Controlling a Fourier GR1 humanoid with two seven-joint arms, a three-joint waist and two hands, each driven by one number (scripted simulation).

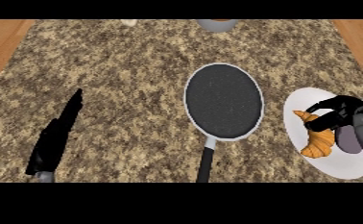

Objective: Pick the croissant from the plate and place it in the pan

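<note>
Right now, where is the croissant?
In the head view the croissant lies on the white plate at the right edge of the counter, right of the pan, with the right hand curled round it.

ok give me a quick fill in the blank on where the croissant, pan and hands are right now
1. The croissant lies on the white ____.
2. The right hand has its fingers curled round the ____.
3. The pan holds ____.
4. The left hand rests to the ____ of the pan, fingers straight.

Missing words: plate; croissant; nothing; left
</note>
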